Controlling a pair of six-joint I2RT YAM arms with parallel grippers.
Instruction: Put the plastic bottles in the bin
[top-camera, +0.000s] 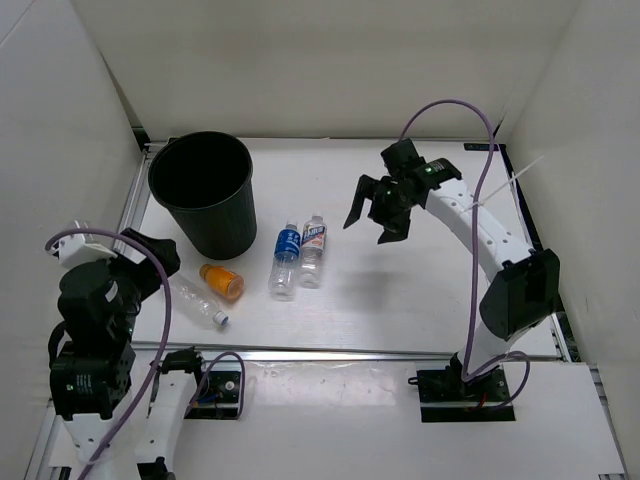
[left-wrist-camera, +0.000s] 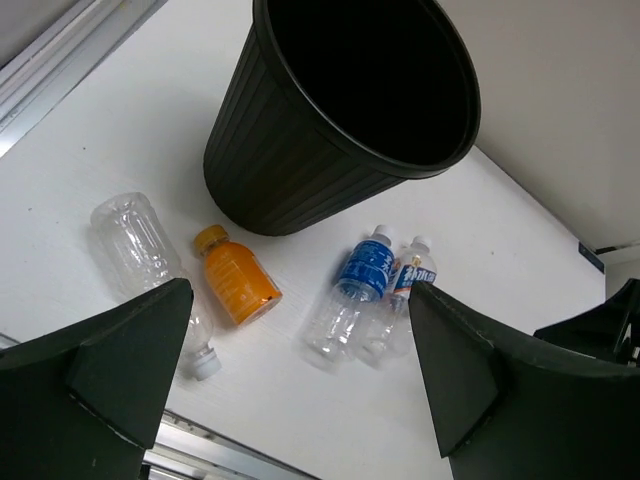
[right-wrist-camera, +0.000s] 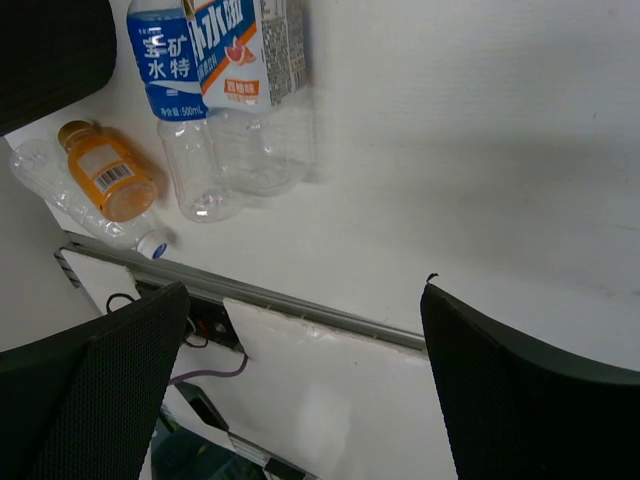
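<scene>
The black bin (top-camera: 203, 192) stands at the back left, and in the left wrist view (left-wrist-camera: 340, 120) its open mouth shows empty. Four bottles lie on the table in front of it: blue-label (top-camera: 286, 256), white-label (top-camera: 313, 247), short orange (top-camera: 223, 281) and clear unlabelled with white cap (top-camera: 199, 301). All show in the left wrist view: blue-label (left-wrist-camera: 355, 290), white-label (left-wrist-camera: 405, 290), orange (left-wrist-camera: 236, 283), clear (left-wrist-camera: 140, 250). My left gripper (top-camera: 160, 255) is open, raised above the bottles at the left. My right gripper (top-camera: 372, 215) is open, raised right of the labelled pair (right-wrist-camera: 220, 90).
A raised metal rail (top-camera: 400, 355) runs along the table's near edge, with the arm bases (top-camera: 470, 385) below it. White walls enclose the table on the left, back and right.
</scene>
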